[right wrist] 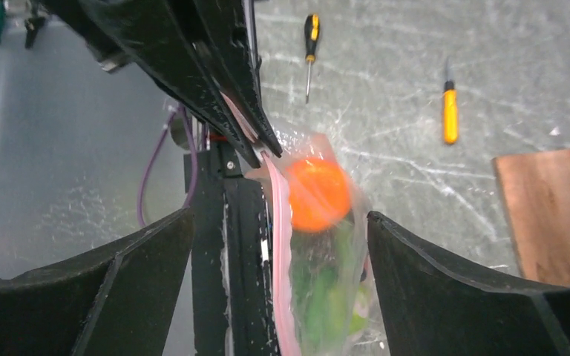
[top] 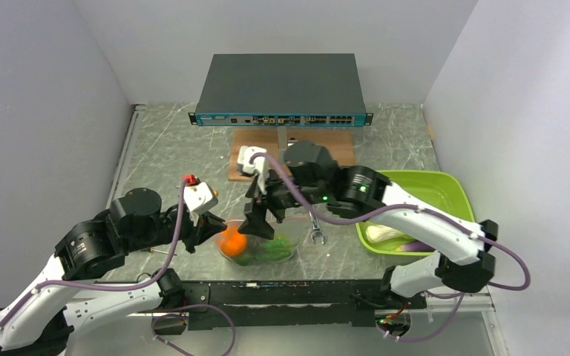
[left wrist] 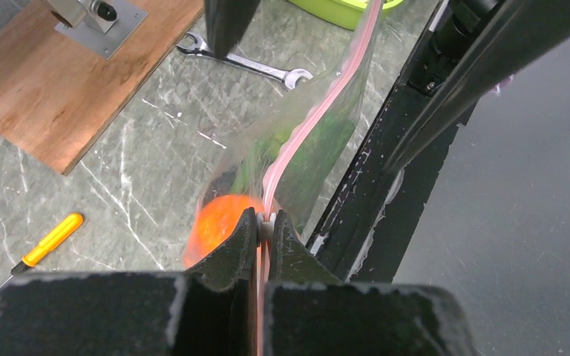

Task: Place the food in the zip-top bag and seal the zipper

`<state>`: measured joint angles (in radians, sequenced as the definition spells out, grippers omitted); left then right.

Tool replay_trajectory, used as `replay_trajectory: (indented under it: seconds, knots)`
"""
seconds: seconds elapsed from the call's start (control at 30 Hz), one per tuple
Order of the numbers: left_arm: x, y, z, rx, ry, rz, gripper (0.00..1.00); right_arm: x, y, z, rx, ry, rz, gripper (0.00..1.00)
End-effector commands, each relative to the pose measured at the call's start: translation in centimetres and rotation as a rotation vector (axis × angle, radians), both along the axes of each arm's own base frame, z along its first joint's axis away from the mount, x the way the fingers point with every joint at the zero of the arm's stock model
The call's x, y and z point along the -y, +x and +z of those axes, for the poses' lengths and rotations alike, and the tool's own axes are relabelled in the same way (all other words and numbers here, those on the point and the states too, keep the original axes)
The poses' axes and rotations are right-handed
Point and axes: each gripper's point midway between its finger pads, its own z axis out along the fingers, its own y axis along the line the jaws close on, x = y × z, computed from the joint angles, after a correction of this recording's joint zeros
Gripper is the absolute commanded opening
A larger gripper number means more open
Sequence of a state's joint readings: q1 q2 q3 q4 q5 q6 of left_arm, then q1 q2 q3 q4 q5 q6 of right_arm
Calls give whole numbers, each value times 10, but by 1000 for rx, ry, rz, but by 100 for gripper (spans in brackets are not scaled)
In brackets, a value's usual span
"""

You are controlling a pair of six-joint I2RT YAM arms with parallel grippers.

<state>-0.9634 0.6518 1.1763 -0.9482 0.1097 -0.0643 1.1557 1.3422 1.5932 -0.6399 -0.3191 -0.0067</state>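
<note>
The zip-top bag (top: 263,251) hangs from my left gripper near the table's front edge and holds an orange (top: 231,241) and green food. In the left wrist view my left gripper (left wrist: 267,225) is shut on the zipper's pale slider tab at the bag's left end. The pinkish-red zipper (left wrist: 319,111) runs away from it, and the orange (left wrist: 219,219) sits just behind the tab. My right gripper (right wrist: 280,216) is open wide, its fingers on either side of the bag (right wrist: 326,282) without touching it. The orange (right wrist: 318,194) and the green food (right wrist: 323,297) show through the plastic.
A lime-green tray (top: 445,185) at the right holds a bok choy (top: 386,233) and an eggplant (top: 415,246). A wrench (top: 317,230) lies beside the bag. A wooden board (top: 267,152) and a network switch (top: 280,89) are behind. Two screwdrivers (right wrist: 310,44) (right wrist: 450,111) lie to the left.
</note>
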Motion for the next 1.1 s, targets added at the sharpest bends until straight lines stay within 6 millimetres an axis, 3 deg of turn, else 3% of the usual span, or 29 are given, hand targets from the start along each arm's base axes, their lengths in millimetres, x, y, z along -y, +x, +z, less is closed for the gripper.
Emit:
replay_trajectory:
  seconds: [0.0,0.13,0.2,0.23,0.27,0.4,0.5,0.67,0.83,0.97,1.0,1.07]
  knots:
    - [6,-4,16,20,-62,-36,0,-13,-3,-19,53,-94,63,82]
    - [3,-7,19,21,-59,-38,0,-25,2,-29,78,-131,44,58]
    - [1,-8,19,22,-52,-38,0,-27,12,-31,87,-136,-19,30]
    - [0,-8,18,21,-47,-36,0,-26,19,-33,97,-142,-56,11]
    - [-2,-7,18,22,-44,-31,0,-24,24,-32,102,-141,-96,0]
    - [-14,-3,18,34,-29,31,0,-5,52,-29,144,-108,-298,0]
    - [-26,-1,20,51,-31,78,0,13,60,-29,162,-79,-387,0]
    - [-38,-4,24,67,-49,104,4,24,54,-27,157,-57,-374,0]
    - [-50,-5,28,68,-53,146,7,28,60,-33,144,-59,-436,0]
    - [-59,-7,32,75,-64,174,10,26,60,-23,129,-22,-443,0]
    - [-62,-7,34,77,-69,186,13,25,59,-20,124,-12,-442,0]
    - [-70,-8,39,76,-91,220,33,20,55,-11,102,20,-429,0]
